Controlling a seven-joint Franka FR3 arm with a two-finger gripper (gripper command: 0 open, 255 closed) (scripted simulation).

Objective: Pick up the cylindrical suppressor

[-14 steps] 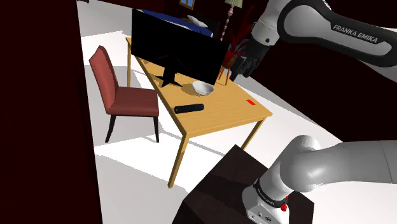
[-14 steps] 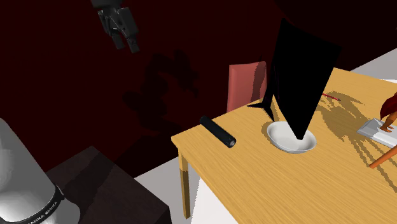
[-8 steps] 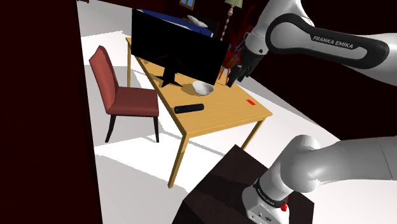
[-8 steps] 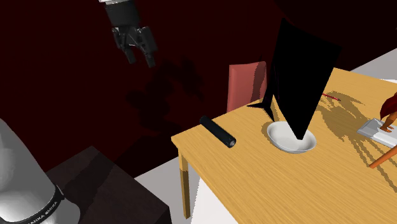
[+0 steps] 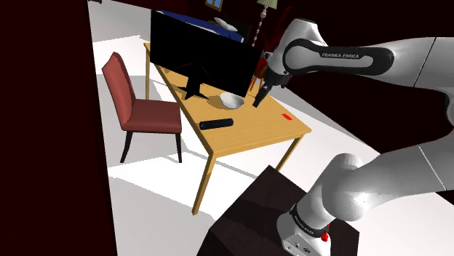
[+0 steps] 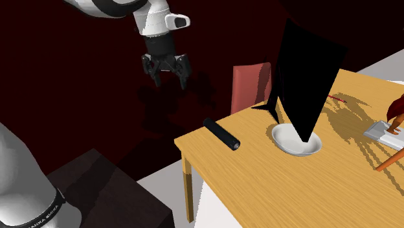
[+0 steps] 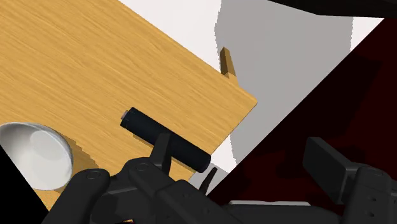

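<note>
The black cylindrical suppressor (image 5: 216, 124) is seen lying on its side on the light wooden table (image 5: 256, 131), close to the edge nearest the red upholstered chair (image 5: 142, 110) and apart from the shallow white bowl (image 5: 232, 100); the all-black two-finger gripper (image 6: 169, 75) is held in the air, well apart from the suppressor; its fingers are spread wide and nothing is clasped between them.
</note>
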